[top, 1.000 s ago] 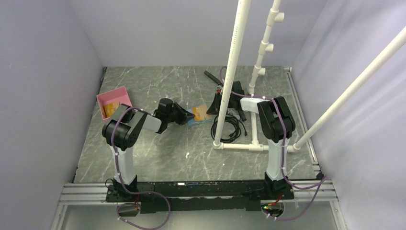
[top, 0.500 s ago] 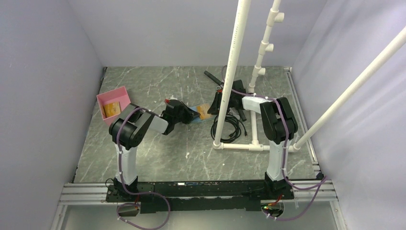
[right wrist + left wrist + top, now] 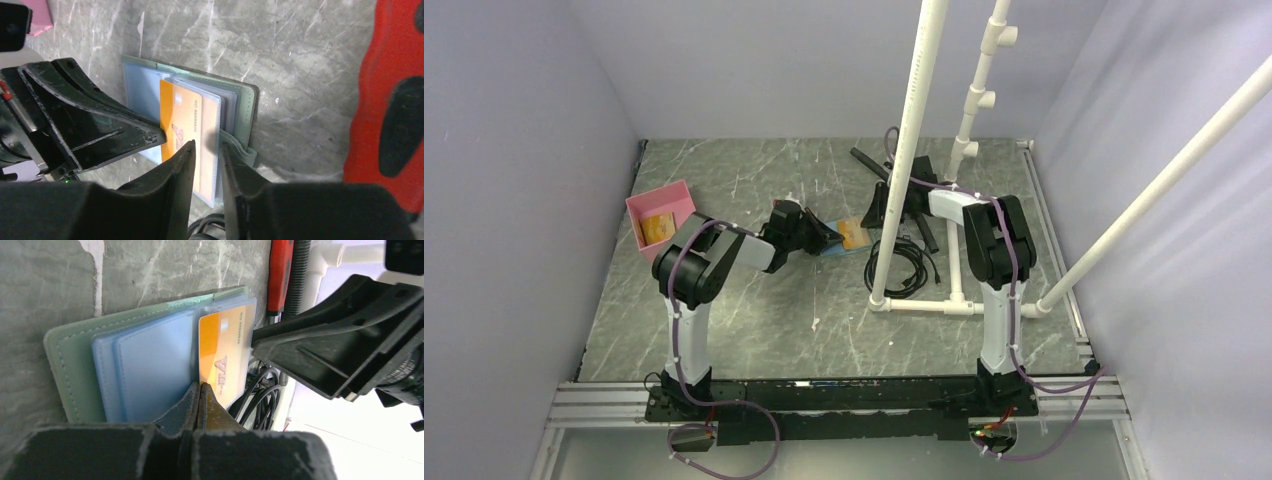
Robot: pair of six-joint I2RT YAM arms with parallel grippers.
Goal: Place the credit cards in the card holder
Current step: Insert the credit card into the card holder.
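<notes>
— Where's the card (image 3: 223,352)?
— 1 orange card, partly inside the wallet's (image 3: 65,355) clear sleeve (image 3: 251,304), beside 2 blue sleeves (image 3: 150,365).
— And the left gripper (image 3: 200,388)?
— Pinched on its near edge.

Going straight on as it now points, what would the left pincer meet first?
Probably the card holder, its blue sleeves under the orange card the left pincer grips; the right pincer stands close beside. Depth unclear.

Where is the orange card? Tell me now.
Mid-table in the top view, the orange card is partly inside a clear sleeve of the open card holder, pinched by the left gripper, left of the white pipe stand.
</notes>
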